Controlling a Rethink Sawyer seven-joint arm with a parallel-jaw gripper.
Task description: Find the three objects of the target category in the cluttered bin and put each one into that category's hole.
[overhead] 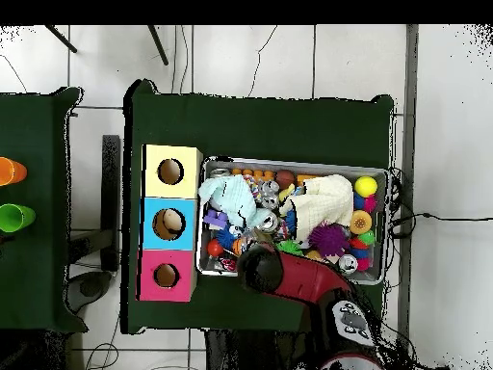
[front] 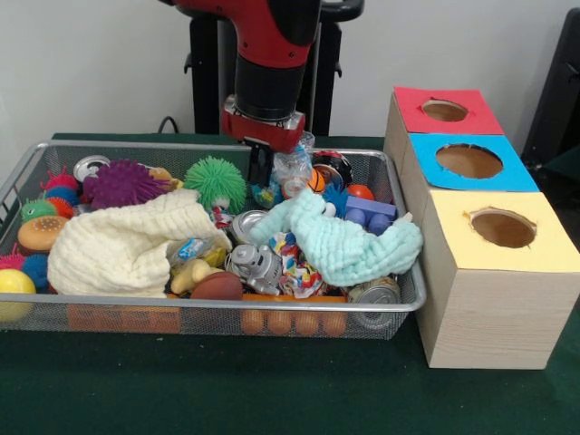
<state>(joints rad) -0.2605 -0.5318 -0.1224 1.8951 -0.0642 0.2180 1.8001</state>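
The silver wire-mesh bin (front: 227,304) is full of clutter and also shows in the overhead view (overhead: 289,162). My gripper (front: 261,174) hangs from the red and black arm (overhead: 265,270) and dips into the bin's far side. It sits between a green spiky ball (front: 216,181) and a clear plastic bag (front: 294,168). In the overhead view the arm hides it. Three wooden boxes with holes stand beside the bin, topped red (front: 446,111), blue (front: 468,161) and yellow (front: 503,228).
In the bin lie a cream cloth (front: 127,245), a mint cloth (front: 340,240), a purple spiky ball (front: 122,181), a silver toy robot (front: 254,265), a tin can (front: 373,292), a blue brick (front: 370,213) and a yellow ball (front: 14,283). Orange (overhead: 8,171) and green (overhead: 12,217) cups stand on another table.
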